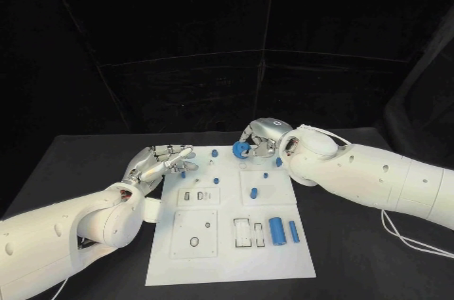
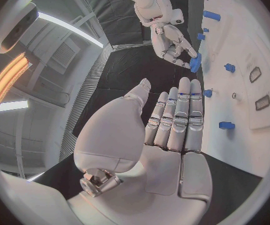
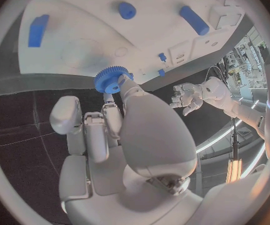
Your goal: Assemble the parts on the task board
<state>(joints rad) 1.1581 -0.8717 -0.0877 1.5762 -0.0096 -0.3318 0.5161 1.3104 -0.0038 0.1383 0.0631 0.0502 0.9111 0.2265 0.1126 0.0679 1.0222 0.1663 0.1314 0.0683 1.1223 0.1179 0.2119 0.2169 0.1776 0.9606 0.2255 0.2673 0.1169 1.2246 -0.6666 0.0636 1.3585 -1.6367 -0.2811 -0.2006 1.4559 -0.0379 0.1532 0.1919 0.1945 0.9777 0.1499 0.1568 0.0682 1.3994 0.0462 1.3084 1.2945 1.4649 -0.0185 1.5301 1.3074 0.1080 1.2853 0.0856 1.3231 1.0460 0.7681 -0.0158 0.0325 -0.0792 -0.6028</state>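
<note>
The right hand (image 1: 260, 137) pinched a blue gear (image 1: 242, 148) at the board's (image 1: 227, 260) twelve o'clock edge. The left hand (image 1: 159, 161) hovered, fingers straight and empty, over its ten o'clock edge.

Matt blue plastic gear (image 3: 112, 79), smooth white task board (image 1: 227, 260).

A: Right hand (image 1: 260, 137), head view: the silver fingers cover only the edge of the small blue toothed gear (image 1: 242, 148); the contact points can't be made out.

B: The white task board (image 1: 227, 260) has its far right corner hidden under the right forearm. The shape of the little blue peg (image 1: 214, 153) there is too small to tell.
</note>
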